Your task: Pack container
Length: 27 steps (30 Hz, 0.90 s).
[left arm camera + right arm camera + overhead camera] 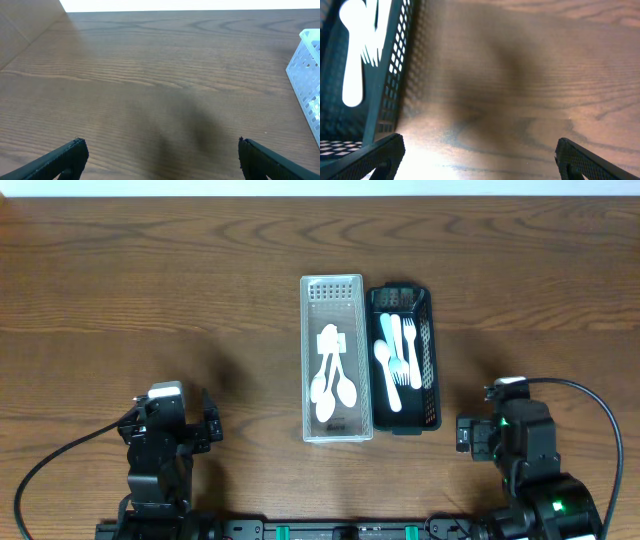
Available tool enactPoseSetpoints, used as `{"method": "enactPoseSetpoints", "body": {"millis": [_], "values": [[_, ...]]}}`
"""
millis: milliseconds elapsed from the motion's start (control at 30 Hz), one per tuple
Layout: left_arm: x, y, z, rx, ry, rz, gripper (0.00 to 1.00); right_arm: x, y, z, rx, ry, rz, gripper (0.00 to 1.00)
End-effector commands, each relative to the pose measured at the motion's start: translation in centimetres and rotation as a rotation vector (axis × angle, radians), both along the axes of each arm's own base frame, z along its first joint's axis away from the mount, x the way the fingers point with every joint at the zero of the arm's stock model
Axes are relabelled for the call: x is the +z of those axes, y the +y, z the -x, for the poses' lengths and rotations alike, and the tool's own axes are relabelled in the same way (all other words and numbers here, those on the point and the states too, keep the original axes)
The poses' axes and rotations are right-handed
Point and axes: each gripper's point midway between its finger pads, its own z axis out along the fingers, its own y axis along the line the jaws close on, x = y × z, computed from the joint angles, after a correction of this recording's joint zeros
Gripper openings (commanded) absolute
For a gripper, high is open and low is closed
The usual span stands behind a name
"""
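A clear plastic container [338,288] stands at the table's middle with white spoons [332,385] in it. Next to it on the right is a black mesh container [428,360] holding white forks and a spoon [399,358]. My left gripper [160,155] is open and empty over bare wood, left of the clear container, whose corner shows in the left wrist view [306,75]. My right gripper [480,155] is open and empty, just right of the black container's wall [390,85]; white cutlery [357,55] shows inside.
The wooden table [150,300] spreads wide on both sides of the two containers. A cable loops out sideways from each arm. A pale wall edge lies beyond the table's far side.
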Motion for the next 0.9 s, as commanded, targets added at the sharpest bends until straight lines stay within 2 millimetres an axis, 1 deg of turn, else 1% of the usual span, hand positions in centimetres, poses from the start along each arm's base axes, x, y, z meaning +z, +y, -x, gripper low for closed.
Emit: {"method": "enactPoseSetpoints", "body": {"millis": [0, 133, 233, 267, 333, 400, 467, 533, 567, 633, 700, 800, 867], "values": [[0.3, 0.1, 0.0, 0.003, -0.007, -0.011, 0.98, 1.5, -0.3, 0.2, -0.025, -0.087, -0.028, 0.99], [0.3, 0.1, 0.0, 0.003, -0.007, -0.011, 0.98, 4.3, -0.5, 0.8, -0.029, -0.241, -0.057, 0.99], [0.3, 0.1, 0.0, 0.003, -0.007, -0.011, 0.98, 6.2, -1.1, 1.7, -0.043, -0.354, -0.055, 0.99], [0.3, 0.1, 0.0, 0.003, -0.007, -0.011, 0.98, 6.5, -1.2, 2.1, -0.044, -0.377, -0.061, 0.99], [0.3, 0.1, 0.0, 0.003, -0.007, -0.011, 0.98, 6.5, -1.0, 2.2, -0.033, -0.420, -0.080, 0.99], [0.3, 0.1, 0.0, 0.003, -0.007, -0.011, 0.98, 5.7, -0.6, 1.7, -0.020, -0.446, -0.095, 0.99], [0.3, 0.1, 0.0, 0.003, -0.007, -0.011, 0.98, 4.5, -0.1, 0.5, -0.001, -0.486, -0.115, 0.99], [0.3, 0.1, 0.0, 0.003, -0.007, -0.011, 0.98, 3.6, 0.5, -1.2, 0.014, -0.544, -0.133, 0.99], [0.3, 0.1, 0.0, 0.003, -0.007, -0.011, 0.98, 3.6, 0.6, -1.9, 0.018, -0.586, -0.141, 0.99], [0.3, 0.1, 0.0, 0.003, -0.007, -0.011, 0.98, 4.4, 0.9, -3.3, 0.040, -0.705, -0.123, 0.99], [0.3, 0.1, 0.0, 0.003, -0.007, -0.011, 0.98, 4.9, 1.0, -3.9, 0.066, -0.789, -0.080, 0.99], [0.3, 0.1, 0.0, 0.003, -0.007, -0.011, 0.98, 3.7, 1.0, -4.0, 0.086, -0.757, -0.031, 0.99], [0.3, 0.1, 0.0, 0.003, -0.007, -0.011, 0.98, 3.8, 1.0, -4.0, 0.091, -0.761, -0.036, 0.99]]}}
